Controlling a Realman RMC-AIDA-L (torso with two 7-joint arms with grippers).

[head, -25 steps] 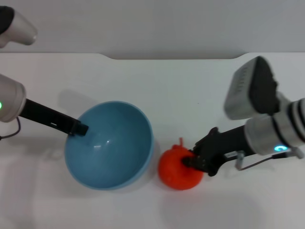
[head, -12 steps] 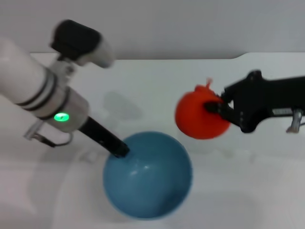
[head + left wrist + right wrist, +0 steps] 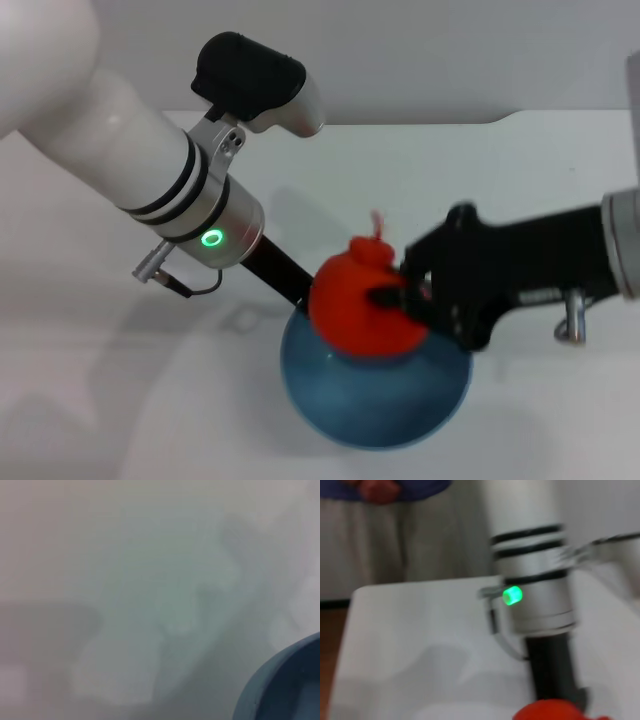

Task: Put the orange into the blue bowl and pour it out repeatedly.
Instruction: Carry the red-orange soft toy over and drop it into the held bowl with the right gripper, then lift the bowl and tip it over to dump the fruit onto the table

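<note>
Orange (image 3: 365,312) now over blue bowl (image 3: 375,395), right pincer (image 3: 400,298) gripping

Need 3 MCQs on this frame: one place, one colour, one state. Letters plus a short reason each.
1. Where is the orange?
A. On the table left of the bowl
B. Over the blue bowl's opening, in the right gripper
C. Lying on the bowl's floor, untouched

2. What colour is the light on the left arm's wrist?
A. Green
B. Red
C. White

3. What holds the blue bowl?
A. Nothing, it stands free
B. The right gripper
C. The left gripper, at the rim

Answers:
1 B: in the head view the orange sits above the blue bowl, clamped by the right gripper.
2 A: the wrist light glows green.
3 C: the left gripper reaches down to the bowl's far rim; the orange hides its tips.
</note>
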